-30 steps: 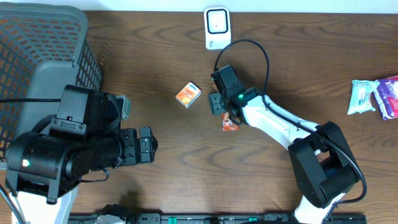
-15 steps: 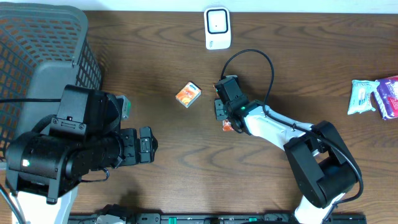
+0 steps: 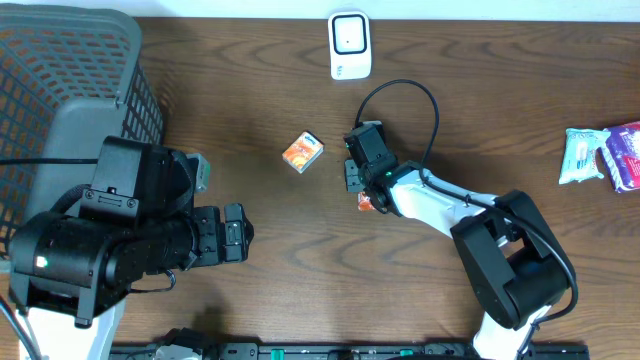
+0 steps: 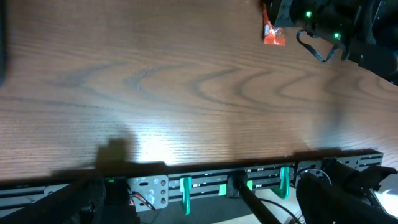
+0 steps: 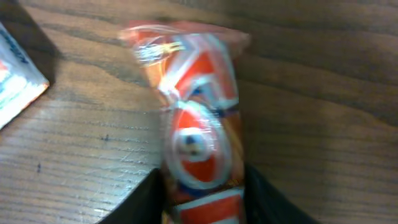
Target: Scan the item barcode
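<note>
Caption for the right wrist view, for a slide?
Right gripper straddling an orange snack packet lying on the wooden table.

Small orange box [image 3: 302, 152] lies on the wooden table [image 3: 250, 100] just left of the right gripper [image 3: 355, 180], apart from it. A dark mesh basket [image 3: 60, 60] stands well off on that same side, at the far table corner. Two wrapped packs, one pale green [image 3: 582, 157] and one purple [image 3: 626, 155], lie side by side well to the gripper's right at the table edge; a black rail [image 4: 205, 186] with green clips runs along the near edge behind it.
</note>
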Robot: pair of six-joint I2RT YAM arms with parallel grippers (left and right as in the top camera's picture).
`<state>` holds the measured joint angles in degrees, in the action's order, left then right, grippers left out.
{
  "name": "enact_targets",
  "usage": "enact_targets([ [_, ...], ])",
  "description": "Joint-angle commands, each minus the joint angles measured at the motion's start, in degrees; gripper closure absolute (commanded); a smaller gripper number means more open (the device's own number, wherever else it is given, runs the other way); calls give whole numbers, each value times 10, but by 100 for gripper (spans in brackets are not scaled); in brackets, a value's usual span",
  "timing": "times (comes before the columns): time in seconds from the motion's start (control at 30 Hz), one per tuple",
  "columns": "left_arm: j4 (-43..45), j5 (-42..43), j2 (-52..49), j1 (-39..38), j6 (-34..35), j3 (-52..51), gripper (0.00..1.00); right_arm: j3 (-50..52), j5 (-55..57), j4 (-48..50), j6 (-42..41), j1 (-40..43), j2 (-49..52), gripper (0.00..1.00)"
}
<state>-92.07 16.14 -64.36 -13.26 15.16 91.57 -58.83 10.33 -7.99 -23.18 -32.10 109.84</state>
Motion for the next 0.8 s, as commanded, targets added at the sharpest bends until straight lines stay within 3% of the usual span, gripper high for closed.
enact_targets([
  [0.0,-11,-4,0,2,-1,4,2,1,-9,-6,-4,1,19,82],
  [0.1,-11,-4,0,2,-1,4,2,-9,-22,-6,-4,2,2,99],
  [0.3,-11,-4,0,2,-1,4,2,-42,16,8,-3,2,-59,99],
  [0.47,-11,-4,0,2,-1,4,2,-47,106,104,-3,5,-113,99],
  [0.77,-11,-4,0,2,-1,4,2,-108,33,198,-10,32,-117,99],
])
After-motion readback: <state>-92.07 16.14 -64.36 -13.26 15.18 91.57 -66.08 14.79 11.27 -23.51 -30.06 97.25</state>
